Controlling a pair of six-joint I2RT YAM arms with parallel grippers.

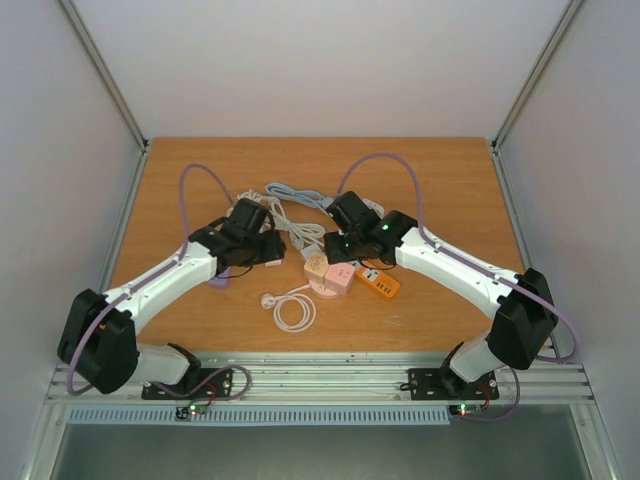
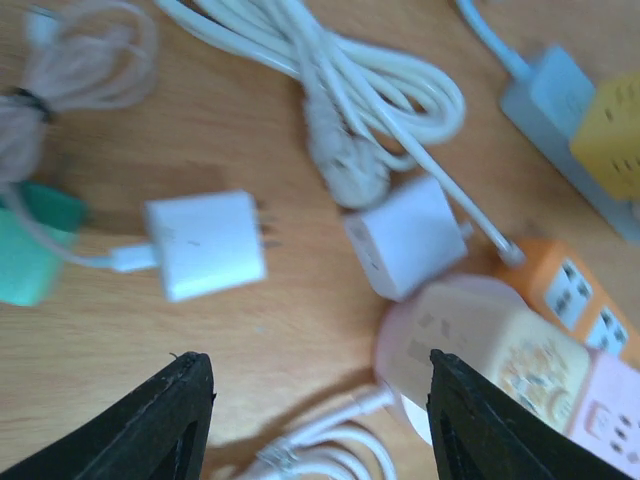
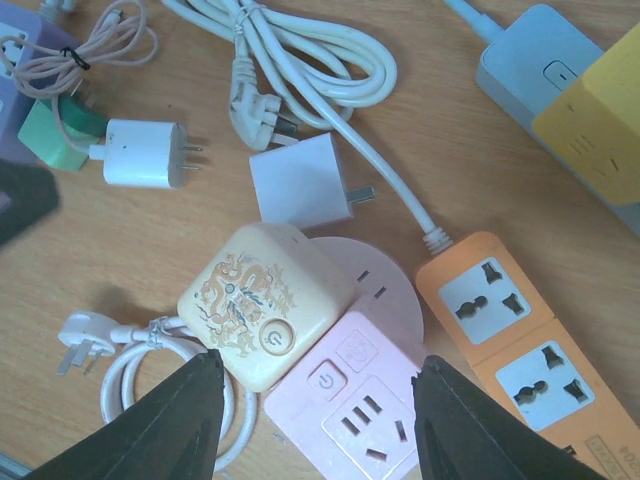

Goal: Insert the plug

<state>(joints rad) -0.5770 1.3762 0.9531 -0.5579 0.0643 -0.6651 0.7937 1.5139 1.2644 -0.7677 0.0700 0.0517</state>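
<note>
Hovering over the wooden table (image 1: 450,200), my left gripper (image 2: 315,365) has its fingers spread wide, holding nothing, with a coiled white cable on the wood below their gap. Just ahead of it, toward its left finger, lies the white charger plug (image 2: 205,243), flat on its side with its two prongs pointing across toward the right finger's side. Ahead of the right finger sits a white cube adapter (image 2: 405,237), and close beside that finger is the cream cube socket (image 2: 500,350). My right gripper (image 3: 318,365) is likewise parted and holds nothing. Directly below its gap, the cream cube socket and a pink socket cube (image 3: 355,410) sit pressed together. The orange power strip (image 3: 500,320) lies just off its right finger, and the white charger plug is well ahead, past its left finger. A coiled white cable (image 3: 310,60) lies farthest ahead.
</note>
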